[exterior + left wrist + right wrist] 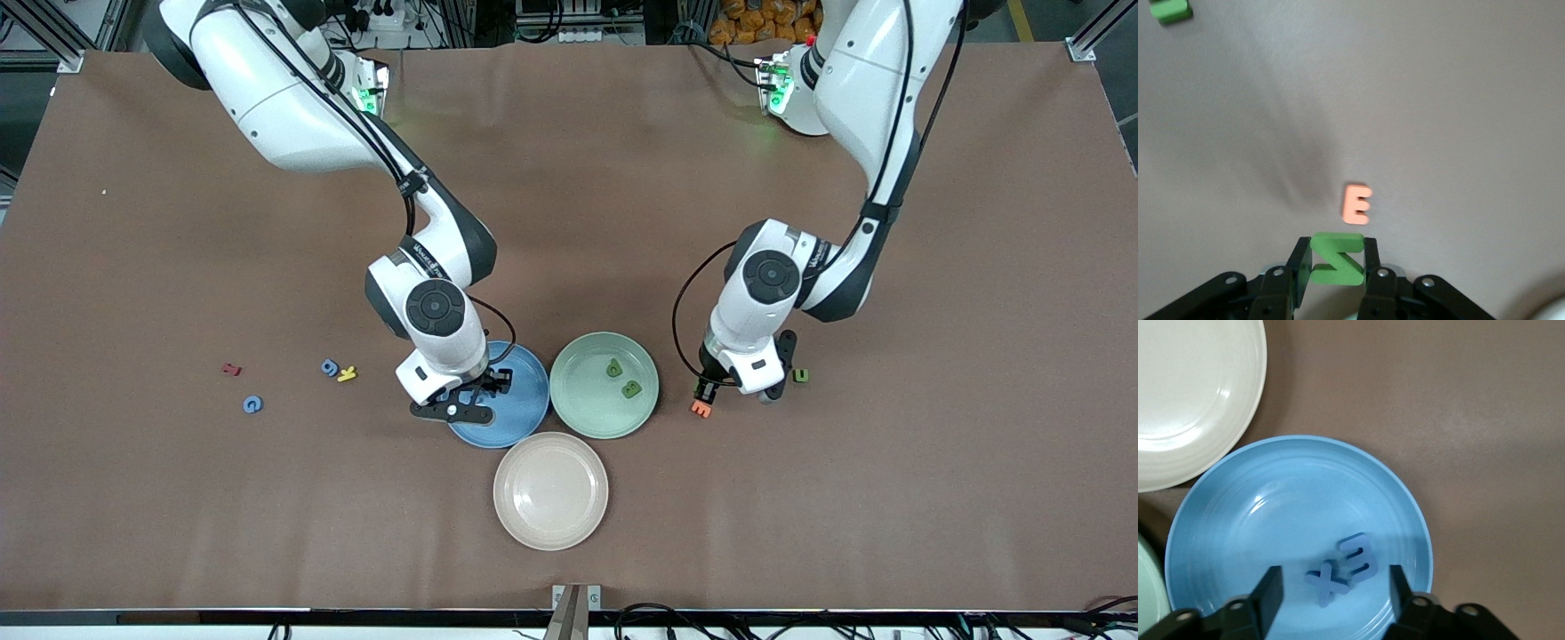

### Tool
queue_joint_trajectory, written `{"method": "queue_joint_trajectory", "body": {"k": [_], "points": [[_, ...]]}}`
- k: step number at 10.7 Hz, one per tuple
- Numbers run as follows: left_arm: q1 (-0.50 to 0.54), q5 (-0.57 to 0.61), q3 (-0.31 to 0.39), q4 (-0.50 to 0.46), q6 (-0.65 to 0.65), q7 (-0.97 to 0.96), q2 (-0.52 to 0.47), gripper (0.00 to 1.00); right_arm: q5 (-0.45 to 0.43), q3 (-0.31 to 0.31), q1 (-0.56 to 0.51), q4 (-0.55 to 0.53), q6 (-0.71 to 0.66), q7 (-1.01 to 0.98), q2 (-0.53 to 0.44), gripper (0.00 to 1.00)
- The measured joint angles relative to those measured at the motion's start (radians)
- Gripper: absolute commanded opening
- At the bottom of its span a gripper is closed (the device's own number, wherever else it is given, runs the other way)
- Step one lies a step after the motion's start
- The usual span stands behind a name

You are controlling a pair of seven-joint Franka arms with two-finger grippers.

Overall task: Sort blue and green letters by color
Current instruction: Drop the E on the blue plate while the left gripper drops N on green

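My right gripper hangs open over the blue plate. In the right wrist view a blue X and a blue E lie in the blue plate, loose between the spread fingers. My left gripper is shut on a green N, low over the table beside an orange E. The green plate holds two green letters. A green u lies by the left gripper. Two blue letters lie toward the right arm's end.
A pale pink plate stands nearer the front camera than the other two plates. A yellow letter touches one blue letter, and a red letter lies farther toward the right arm's end. The orange E sits beside the green plate.
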Motion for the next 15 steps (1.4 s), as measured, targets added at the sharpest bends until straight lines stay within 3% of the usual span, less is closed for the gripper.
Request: {"method": "queue_joint_trajectory", "body": {"k": [5, 10, 11, 12, 15], "points": [[-0.007, 0.0, -0.026, 0.051, -0.071, -0.043, -0.111, 0.0, -0.009, -0.017, -0.025, 0.008, 0.0, -0.144, 0.0, 1.0], [-0.044, 0.0, -0.133, 0.092, -0.074, -0.076, -0.081, 0.0, -0.035, -0.02, -0.077, 0.008, -0.002, -0.323, 0.0, 1.0], [-0.074, 0.0, -0.136, 0.108, -0.071, -0.078, -0.048, 0.13, -0.036, -0.02, -0.093, 0.008, -0.002, -0.366, 0.0, 1.0], [-0.101, 0.0, -0.136, 0.133, -0.063, -0.079, -0.006, 0.99, -0.037, -0.02, -0.113, 0.007, -0.002, -0.416, 0.0, 1.0], [-0.121, 0.0, -0.134, 0.191, -0.052, -0.077, 0.068, 1.0, -0.038, -0.019, -0.201, 0.007, -0.007, -0.652, -0.007, 1.0]]}}
